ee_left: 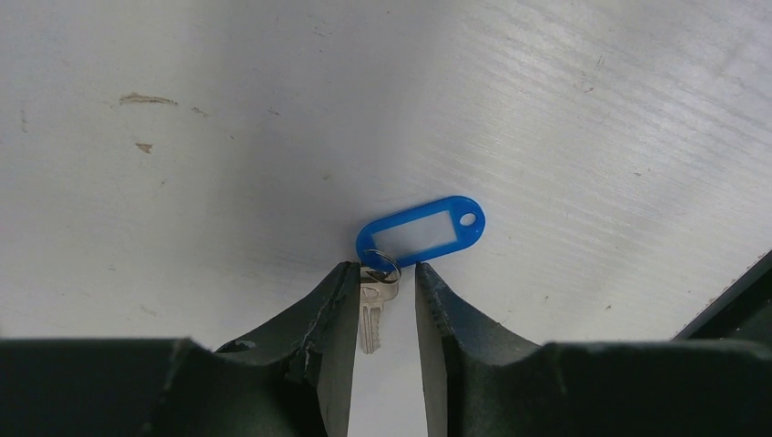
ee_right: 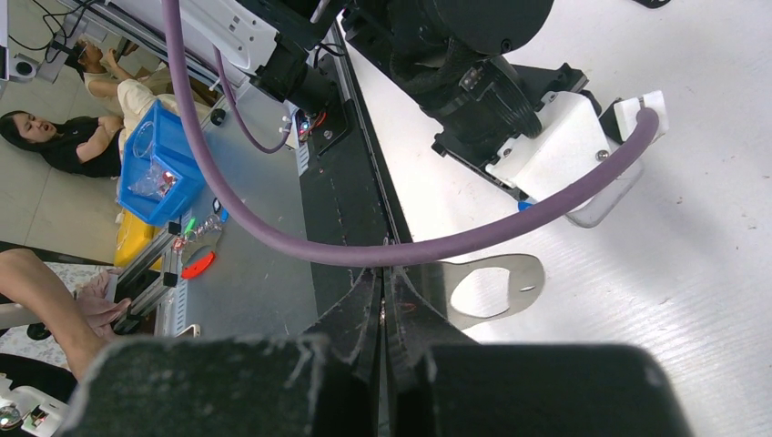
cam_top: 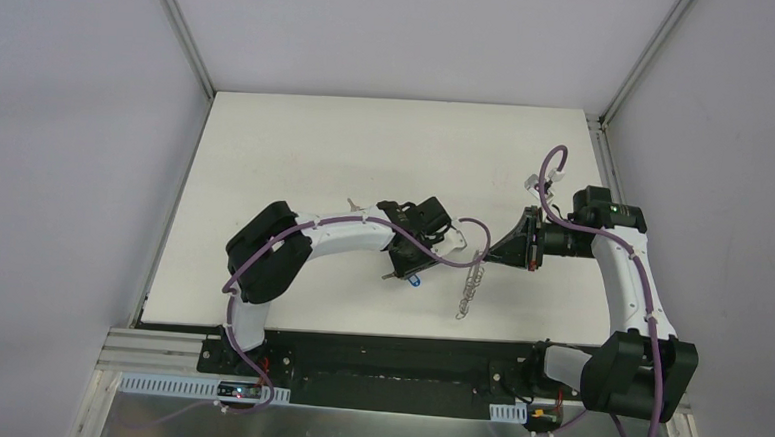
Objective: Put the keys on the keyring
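Key (ee_left: 370,319) with blue tag (ee_left: 419,232) is noted flat on the table (ee_left: 592,137), lying between the narrowly parted fingers of the left hand (ee_left: 387,273), tag just beyond the tips. Keyring (ee_right: 528,278) is pinched in the closed right hand (ee_right: 384,282).

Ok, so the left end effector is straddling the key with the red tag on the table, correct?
Not quite: the tag is blue, not red, as the left wrist view shows. The rest holds: the left end effector straddles its key, which lies on the table.
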`<action>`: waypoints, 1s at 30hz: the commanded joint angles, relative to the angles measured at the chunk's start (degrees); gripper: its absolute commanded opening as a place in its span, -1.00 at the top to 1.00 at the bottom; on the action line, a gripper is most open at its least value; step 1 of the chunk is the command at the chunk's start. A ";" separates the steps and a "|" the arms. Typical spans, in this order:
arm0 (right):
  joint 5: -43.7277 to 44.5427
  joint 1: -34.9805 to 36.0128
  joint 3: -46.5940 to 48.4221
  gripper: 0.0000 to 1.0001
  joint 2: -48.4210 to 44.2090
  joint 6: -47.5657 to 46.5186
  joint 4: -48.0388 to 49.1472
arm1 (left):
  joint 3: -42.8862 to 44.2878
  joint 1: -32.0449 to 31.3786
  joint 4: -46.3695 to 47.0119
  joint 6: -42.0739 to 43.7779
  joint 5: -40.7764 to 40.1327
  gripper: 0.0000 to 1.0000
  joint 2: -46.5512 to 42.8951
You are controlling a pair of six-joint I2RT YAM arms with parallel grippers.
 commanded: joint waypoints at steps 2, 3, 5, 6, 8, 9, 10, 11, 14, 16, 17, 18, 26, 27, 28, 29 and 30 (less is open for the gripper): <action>-2.51 -0.41 1.81 1.00 -0.35 -2.29 -0.98 | -0.39 -1.22 -0.51 1.38 -0.92 0.42 0.44; -2.51 -0.41 1.81 1.00 -0.39 -2.29 -0.98 | -0.39 -1.27 -0.47 1.37 -0.98 0.43 0.49; -2.51 -0.41 1.81 1.00 -0.46 -2.29 -1.02 | -0.39 -1.29 -0.43 1.52 -1.20 0.46 0.51; -2.51 -0.41 1.81 1.00 -0.48 -2.29 -0.99 | -0.46 -1.28 -0.31 1.53 -1.33 0.48 0.49; -2.45 -0.41 1.81 1.00 -0.48 -2.29 -0.99 | -0.48 -1.22 -0.36 1.61 -1.59 0.52 0.44; -2.44 -0.41 1.77 1.00 -0.48 -2.29 -0.98 | -0.55 -1.21 -0.34 1.68 -1.55 0.54 0.45; -2.47 -0.41 1.79 1.00 -0.48 -2.29 -0.98 | -0.57 -1.28 -0.26 1.78 -1.57 0.56 0.44; -2.43 -0.41 1.73 1.00 -0.56 -2.29 -0.99 | -0.63 -1.26 -0.25 1.79 -1.66 0.58 0.44; -2.38 -0.41 1.73 1.00 -0.57 -2.37 -0.98 | -0.74 -1.29 -0.08 1.89 -1.77 0.63 0.31; -2.41 -0.41 1.73 1.00 -0.57 -2.38 -0.99 | -0.66 -1.22 -0.07 1.96 -1.73 0.67 0.19; -2.34 -0.41 1.73 1.00 -0.63 -2.38 -0.98 | -0.65 -1.21 -0.08 1.99 -1.75 0.69 0.02; -2.39 -0.41 1.73 1.00 -0.65 -2.38 -1.00 | -0.59 -1.28 -0.15 2.12 -1.77 0.71 -0.04; -2.33 -0.41 1.73 1.00 -0.66 -2.38 -0.99 | -0.05 -1.21 -0.46 2.87 -1.74 0.86 -1.37; -2.33 -0.41 1.71 1.00 -0.66 -2.38 -0.98 | 0.02 -1.16 -0.51 3.04 -1.76 0.87 -1.51; -2.33 -0.41 1.72 1.00 -0.66 -2.38 -0.99 | 0.10 -1.15 -0.58 3.14 -1.70 0.90 -1.78; -2.33 -0.41 1.73 1.00 -0.66 -2.38 -0.98 | 0.17 -1.17 -0.67 3.42 -1.72 0.92 -1.97; -2.33 -0.41 1.73 1.00 -0.72 -2.38 -0.98 | 0.24 -1.15 -0.81 3.59 -1.65 0.95 -2.20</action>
